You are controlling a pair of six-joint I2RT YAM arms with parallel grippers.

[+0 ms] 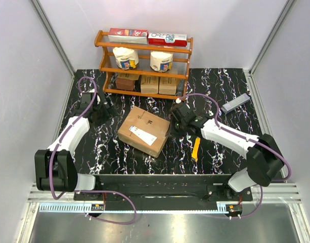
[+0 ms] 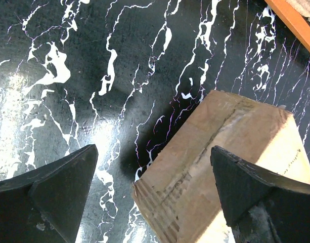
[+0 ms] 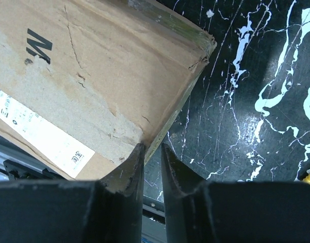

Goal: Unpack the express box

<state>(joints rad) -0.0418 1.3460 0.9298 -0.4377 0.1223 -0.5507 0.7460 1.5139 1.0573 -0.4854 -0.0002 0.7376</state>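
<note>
The express box (image 1: 144, 130), a brown carton with a white label and black lettering, lies flat in the middle of the black marble table. My left gripper (image 1: 105, 112) hovers to the left of the box, open wide and empty. In the left wrist view a corner of the box (image 2: 230, 152) lies below and between the spread fingers (image 2: 155, 172). My right gripper (image 1: 175, 123) is at the box's right edge. In the right wrist view its jaws (image 3: 152, 146) are nearly together on the box's top edge (image 3: 94, 76), with one finger over the top and the other beside the side.
A wooden shelf (image 1: 143, 61) stands at the back with red packets, white tubs and small brown cartons; its rail shows in the left wrist view (image 2: 296, 25). A yellow knife (image 1: 196, 149) lies right of the box. A grey bar (image 1: 235, 103) lies far right.
</note>
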